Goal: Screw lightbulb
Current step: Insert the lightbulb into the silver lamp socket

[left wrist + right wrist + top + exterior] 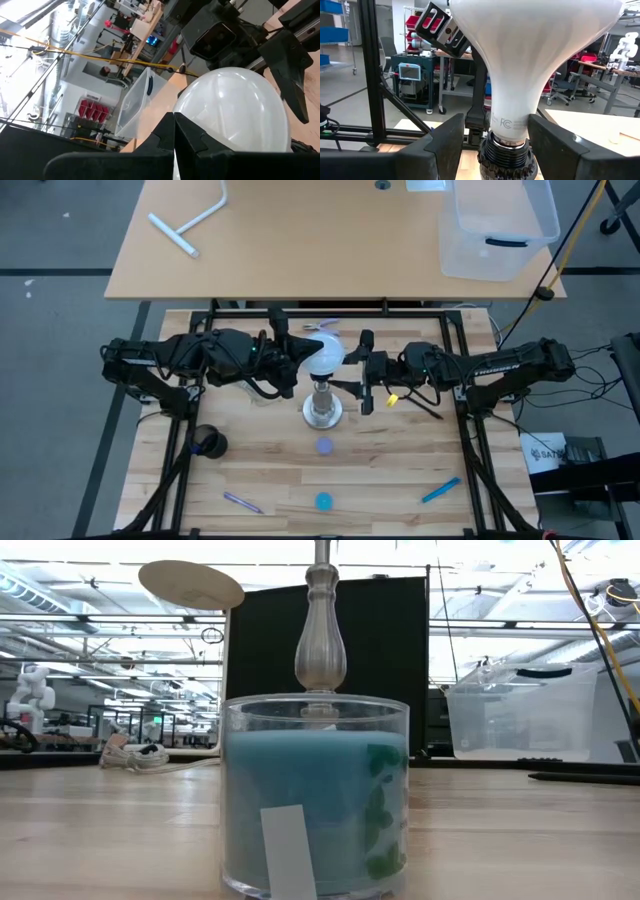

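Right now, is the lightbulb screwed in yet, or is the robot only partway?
Partway, it seems. Done: the lightbulb stands upright on the socket stand. In hand: the right gripper has its jaws open either side of the bulb's neck; the left gripper, jaws shut, sits by the globe. Left: threads still show above the socket, so more turning.

White frosted lightbulb [530, 55], silvery socket stand [322, 408], blue candle [315, 810]

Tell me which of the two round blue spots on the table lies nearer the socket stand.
The paler, purplish-blue spot, just in front of the socket stand. The brighter blue spot lies farther out, near the table's front edge.
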Robot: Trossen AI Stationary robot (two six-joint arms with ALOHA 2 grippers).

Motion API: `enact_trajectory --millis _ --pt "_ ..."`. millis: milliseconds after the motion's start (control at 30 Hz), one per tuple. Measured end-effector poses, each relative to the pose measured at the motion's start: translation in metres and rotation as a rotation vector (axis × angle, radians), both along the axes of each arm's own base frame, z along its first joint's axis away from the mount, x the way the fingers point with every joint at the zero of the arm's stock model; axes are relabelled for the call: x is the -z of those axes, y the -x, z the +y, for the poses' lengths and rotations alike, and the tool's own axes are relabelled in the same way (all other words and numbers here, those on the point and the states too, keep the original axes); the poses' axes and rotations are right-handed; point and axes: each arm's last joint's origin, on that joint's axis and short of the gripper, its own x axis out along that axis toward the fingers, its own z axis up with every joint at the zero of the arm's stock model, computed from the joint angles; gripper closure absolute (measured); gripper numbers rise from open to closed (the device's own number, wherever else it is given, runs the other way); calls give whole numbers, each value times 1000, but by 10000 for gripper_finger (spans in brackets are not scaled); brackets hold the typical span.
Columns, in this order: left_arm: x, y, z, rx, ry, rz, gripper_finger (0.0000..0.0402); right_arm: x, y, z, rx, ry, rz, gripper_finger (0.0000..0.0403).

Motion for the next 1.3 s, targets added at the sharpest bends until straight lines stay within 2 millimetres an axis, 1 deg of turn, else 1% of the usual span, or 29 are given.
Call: enact_trajectory --millis 233,633,1000,1133,1233,1300 --pt "0 0 0 -7 -1 0 401 0 0 1 -8 0 0 193" --pt "0 0 5 -36 3 1 401 -1 1 11 -57 28 -6 193" --pt "1 0 5 -31 2 3 402 1 2 13 -52 38 7 193" --pt "1 0 5 -26 2 3 402 -3 9 16 -51 61 19 193" --pt "0 0 5 -20 4 3 402 -9 19 16 -13 80 24 194" --pt "0 0 4 -18 5 3 402 -13 26 15 22 93 34 202"
